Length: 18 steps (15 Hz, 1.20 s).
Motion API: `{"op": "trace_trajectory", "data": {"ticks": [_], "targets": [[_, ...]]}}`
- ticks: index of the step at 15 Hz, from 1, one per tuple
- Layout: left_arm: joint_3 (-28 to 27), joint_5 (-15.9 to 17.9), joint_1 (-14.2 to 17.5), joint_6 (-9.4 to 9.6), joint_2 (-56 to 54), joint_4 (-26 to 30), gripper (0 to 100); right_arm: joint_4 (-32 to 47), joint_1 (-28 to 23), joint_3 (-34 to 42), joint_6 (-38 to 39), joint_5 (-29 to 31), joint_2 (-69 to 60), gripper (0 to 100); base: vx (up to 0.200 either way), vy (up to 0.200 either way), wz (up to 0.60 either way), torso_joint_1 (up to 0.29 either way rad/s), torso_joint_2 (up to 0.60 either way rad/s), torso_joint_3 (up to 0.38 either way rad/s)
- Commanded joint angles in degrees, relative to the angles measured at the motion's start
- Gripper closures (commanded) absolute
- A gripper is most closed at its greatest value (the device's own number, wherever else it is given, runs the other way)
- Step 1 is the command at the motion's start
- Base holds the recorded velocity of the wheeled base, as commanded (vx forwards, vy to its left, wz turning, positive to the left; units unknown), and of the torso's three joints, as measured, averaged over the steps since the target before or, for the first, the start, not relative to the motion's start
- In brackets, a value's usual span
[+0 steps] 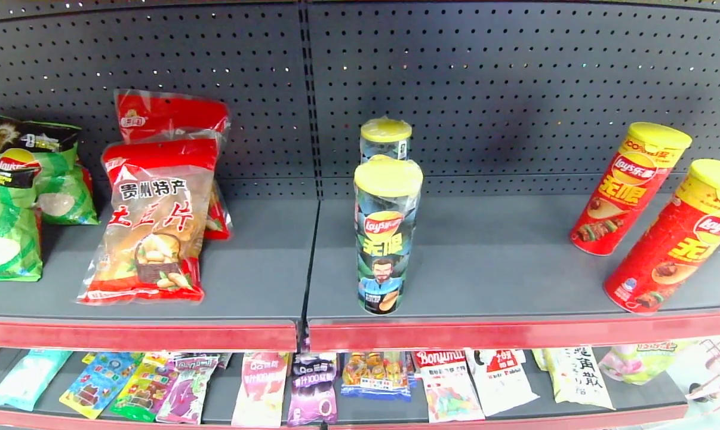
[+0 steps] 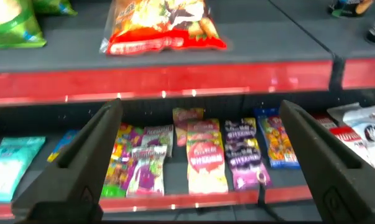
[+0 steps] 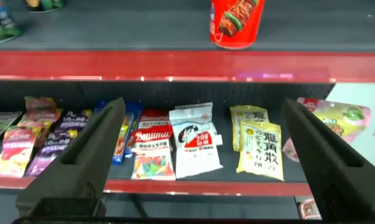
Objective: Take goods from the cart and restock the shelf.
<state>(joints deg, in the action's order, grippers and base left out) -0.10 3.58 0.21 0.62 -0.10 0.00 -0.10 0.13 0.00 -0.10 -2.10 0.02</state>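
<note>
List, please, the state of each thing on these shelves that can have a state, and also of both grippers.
left gripper: jaws open, holding nothing
right gripper: jaws open, holding nothing
front blue can: upright, yellow lid on
rear blue can: upright, lid on
rear red can: standing, lid on
front red can: standing, lid on
front red bag: propped up, leaning back
lower-shelf packets: standing, leaning back
</note>
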Motion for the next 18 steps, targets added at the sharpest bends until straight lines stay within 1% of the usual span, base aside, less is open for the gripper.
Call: {"op": "trace_trajectory", "data": {"ticks": [1, 2, 18], "targets": [[0.01, 0.02, 0.06, -0.01, 0.1, 0.0, 0, 0.01, 0.04, 0.0, 0.01, -0.01, -0.02, 0, 0.0, 0.0, 0.0, 0.0, 0.0, 0.0], [0.01, 0.02, 0.06, -0.01, 0.1, 0.0, 0, 0.01, 0.04, 0.0, 0.01, -0.01, -0.02, 0, 0.0, 0.0, 0.0, 0.0, 0.0, 0.0], [0.01, 0.02, 0.06, -0.01, 0.1, 0.0, 0, 0.01, 0.04, 0.0, 0.01, -0.01, -0.02, 0, 0.0, -0.2, 0.0, 0.003, 0.0, 0.001]]}}
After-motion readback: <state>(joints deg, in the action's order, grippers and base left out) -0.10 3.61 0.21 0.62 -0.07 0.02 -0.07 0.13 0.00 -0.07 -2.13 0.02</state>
